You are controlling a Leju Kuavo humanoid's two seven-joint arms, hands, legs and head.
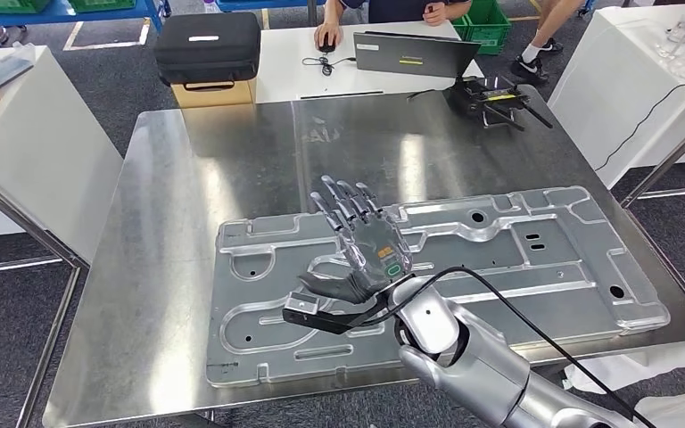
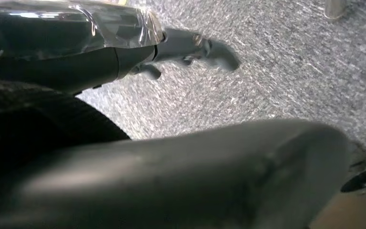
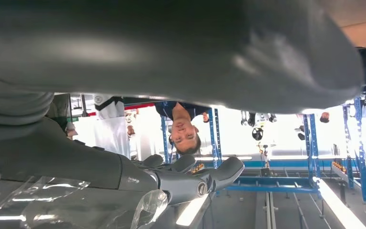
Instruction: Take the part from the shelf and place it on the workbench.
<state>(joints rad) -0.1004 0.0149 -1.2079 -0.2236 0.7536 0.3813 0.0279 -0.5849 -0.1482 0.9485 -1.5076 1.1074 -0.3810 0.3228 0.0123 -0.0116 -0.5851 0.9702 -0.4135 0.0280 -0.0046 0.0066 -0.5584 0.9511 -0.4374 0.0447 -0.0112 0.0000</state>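
Observation:
The part (image 1: 508,259), a large stamped sheet-metal panel, lies flat across the near half of the steel workbench (image 1: 232,160). My right hand (image 1: 361,250) is over the panel's left-middle area, fingers spread and straight, holding nothing; I cannot tell whether it touches the metal. In the right wrist view the right hand (image 3: 190,177) shows the same straight fingers with nothing between them. My left hand (image 2: 190,47) hangs over the grey carpet floor with its fingers loosely extended and nothing in them.
A black tool (image 1: 491,94) sits at the bench's far right edge. Behind it a person works at a white table with a laptop (image 1: 415,53); a black case (image 1: 207,46) is to the left. White tables flank the bench. Blue shelving (image 3: 310,143) stands beyond.

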